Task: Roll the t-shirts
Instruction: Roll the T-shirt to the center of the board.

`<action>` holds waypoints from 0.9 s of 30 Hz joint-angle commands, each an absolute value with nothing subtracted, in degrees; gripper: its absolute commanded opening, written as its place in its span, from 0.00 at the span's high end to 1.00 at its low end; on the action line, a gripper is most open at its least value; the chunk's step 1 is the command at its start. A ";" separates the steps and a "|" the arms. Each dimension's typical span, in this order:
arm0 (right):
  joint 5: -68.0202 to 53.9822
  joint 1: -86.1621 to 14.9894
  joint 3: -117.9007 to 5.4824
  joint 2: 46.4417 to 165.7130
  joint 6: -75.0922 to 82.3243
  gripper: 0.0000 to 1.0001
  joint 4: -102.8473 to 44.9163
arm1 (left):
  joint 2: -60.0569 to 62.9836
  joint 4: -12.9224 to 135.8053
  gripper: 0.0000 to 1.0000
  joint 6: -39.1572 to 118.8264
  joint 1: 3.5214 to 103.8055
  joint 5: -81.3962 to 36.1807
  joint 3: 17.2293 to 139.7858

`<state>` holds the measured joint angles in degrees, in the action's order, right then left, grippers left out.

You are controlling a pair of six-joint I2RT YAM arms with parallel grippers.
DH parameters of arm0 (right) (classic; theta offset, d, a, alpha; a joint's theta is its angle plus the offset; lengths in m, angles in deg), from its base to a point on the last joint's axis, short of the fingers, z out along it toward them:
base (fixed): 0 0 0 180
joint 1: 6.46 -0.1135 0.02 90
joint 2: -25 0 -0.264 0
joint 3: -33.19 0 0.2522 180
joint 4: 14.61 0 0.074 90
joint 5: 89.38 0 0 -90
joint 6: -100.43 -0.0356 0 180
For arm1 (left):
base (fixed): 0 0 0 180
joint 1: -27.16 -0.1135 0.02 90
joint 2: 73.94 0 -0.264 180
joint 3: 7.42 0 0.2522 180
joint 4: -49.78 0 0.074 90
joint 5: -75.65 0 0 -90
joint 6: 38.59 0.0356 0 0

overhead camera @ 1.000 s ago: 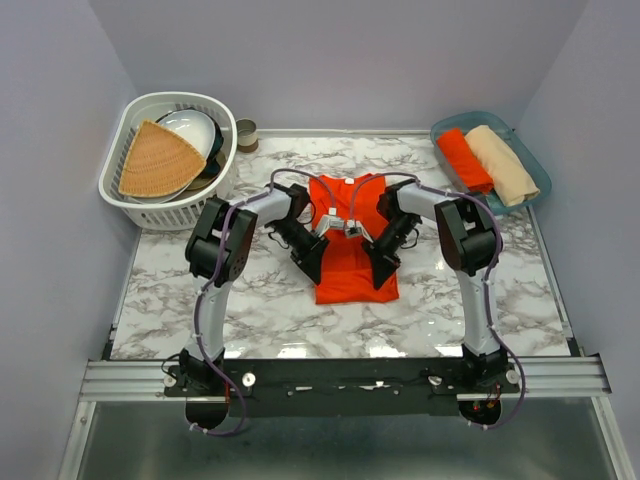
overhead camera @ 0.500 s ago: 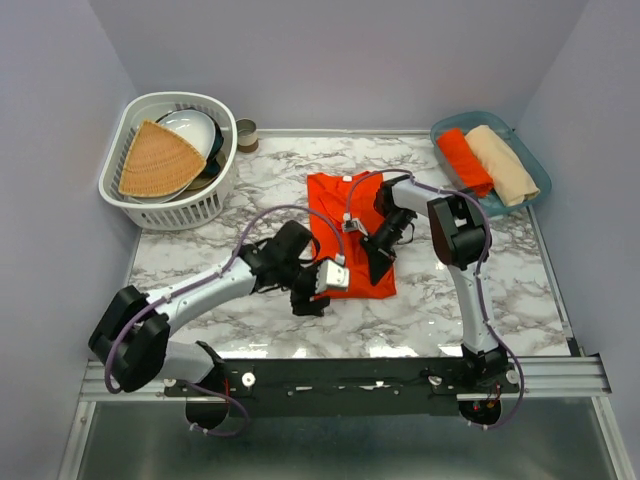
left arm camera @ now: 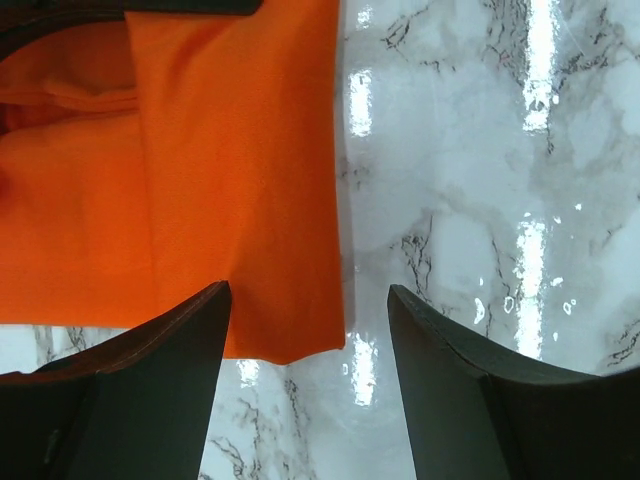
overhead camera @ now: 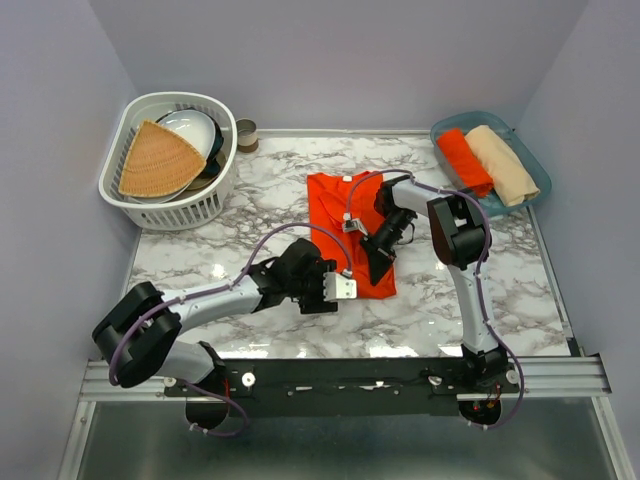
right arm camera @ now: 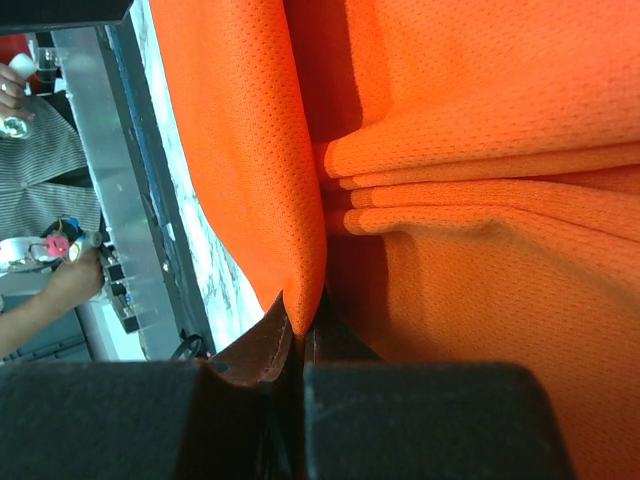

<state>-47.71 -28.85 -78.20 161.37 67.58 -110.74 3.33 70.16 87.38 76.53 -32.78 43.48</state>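
The left fingers [left arm camera: 150,370] stand wide apart over the near corner of the shirt [overhead camera: 330,205] on the tabletop [overhead camera: 450,300] — holding nothing; the right fingers [right arm camera: 420,420] pinch its folded edge.

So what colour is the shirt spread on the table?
The t-shirt is plain bright orange-red, clearest in the left wrist view.

Marble table [overhead camera: 500,290]: t-shirt [overhead camera: 335,205], basket [overhead camera: 190,212], tray [overhead camera: 541,172]
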 commanded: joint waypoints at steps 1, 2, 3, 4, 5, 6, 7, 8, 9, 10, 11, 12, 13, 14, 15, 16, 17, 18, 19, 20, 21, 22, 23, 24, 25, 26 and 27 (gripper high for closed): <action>-44.64 -28.70 -78.83 163.60 68.88 0.90 -113.53 | 5.85 68.37 0.25 87.80 77.00 -30.26 46.15; -44.64 -28.61 -79.01 163.77 68.96 0.90 -113.97 | 6.82 69.95 0.25 88.58 77.00 -30.25 46.67; -44.73 -28.61 -79.19 163.86 69.23 0.89 -114.06 | 9.09 71.35 0.25 89.29 77.26 -29.82 48.33; -44.73 -28.61 -79.28 163.86 69.23 0.89 -114.24 | 10.42 72.76 0.25 89.99 77.35 -29.55 49.31; -44.82 -28.61 -79.28 164.04 69.32 0.89 -114.41 | 12.09 75.82 0.25 90.35 77.87 -28.68 50.19; -44.99 -28.52 -79.54 164.04 69.58 0.89 -114.59 | 15.50 77.33 0.25 90.87 77.88 -28.15 53.24; -44.99 -28.52 -79.71 164.21 69.58 0.89 -114.76 | 17.01 78.74 0.22 91.05 77.88 -28.23 54.58; -45.17 -28.43 -79.80 164.30 69.76 0.89 -115.20 | 18.24 81.19 0.21 91.23 77.96 -28.41 55.81; -45.43 -28.35 -79.98 164.56 69.93 0.89 -115.29 | 20.17 82.08 0.21 91.40 77.96 -28.41 57.65; -45.52 -28.26 -80.24 164.65 69.85 0.89 -115.38 | 20.80 82.87 0.21 91.84 77.96 -28.84 58.28; -45.69 -28.08 -80.33 164.65 69.93 0.89 -115.56 | 21.33 84.27 0.21 92.19 78.14 -29.28 58.72; -45.87 -27.91 -80.42 164.65 69.93 0.89 -115.64 | 21.42 84.90 0.22 92.72 78.05 -29.90 59.16; -45.96 -27.90 -80.42 164.74 69.93 0.89 -115.65 | 21.24 85.08 0.23 93.33 78.05 -30.16 58.99; -46.13 -27.73 -80.51 164.74 69.85 0.89 -115.73 | 21.16 85.51 0.23 93.60 78.05 -30.25 58.81; -46.22 -27.64 -80.59 164.83 69.76 0.89 -115.73 | 20.98 85.78 0.23 93.78 78.14 -29.99 58.46; -46.31 -27.64 -80.68 165.00 69.67 0.89 -115.73 | 20.98 86.22 0.24 93.78 78.14 -29.64 58.46; -46.40 -27.55 -80.86 165.09 69.49 0.89 -115.73 | 20.89 87.18 0.24 93.69 78.05 -28.68 58.28; -46.40 -27.47 -80.95 165.01 69.32 0.89 -115.73 | 20.80 87.80 0.24 93.69 78.05 -28.50 58.02; -46.49 -27.38 -81.03 165.27 69.23 0.89 -115.73 | 20.63 88.33 0.25 93.78 78.05 -28.41 57.84; -46.49 -27.38 -81.03 165.27 69.14 0.89 -115.73 | 20.19 88.94 0.25 94.13 78.05 -28.41 57.58; -46.57 -27.29 -81.21 165.36 68.88 0.89 -115.73 | 19.49 88.95 0.25 94.30 78.14 -28.41 56.45; -46.49 -27.29 -81.30 165.44 68.79 0.89 -115.73 | 19.31 88.68 0.25 94.48 78.14 -28.50 56.09; -46.49 -27.29 -81.38 165.62 68.62 0.89 -115.73 | 19.40 88.33 0.25 94.48 78.05 -28.58 55.74; -46.49 -27.38 -81.56 165.71 68.44 0.89 -115.82 | 20.18 88.07 0.26 94.57 78.14 -28.50 55.73; -46.49 -27.20 -81.56 165.71 68.26 0.88 -115.82 | 20.80 88.15 0.29 94.48 78.05 -28.32 56.08; -46.40 -27.29 -81.56 165.80 68.26 0.88 -115.73 | 21.50 88.24 0.31 94.22 78.05 -27.89 56.61; -46.40 -27.29 -81.65 165.80 68.18 0.88 -115.73 | 22.99 88.24 0.33 93.61 78.05 -26.75 57.66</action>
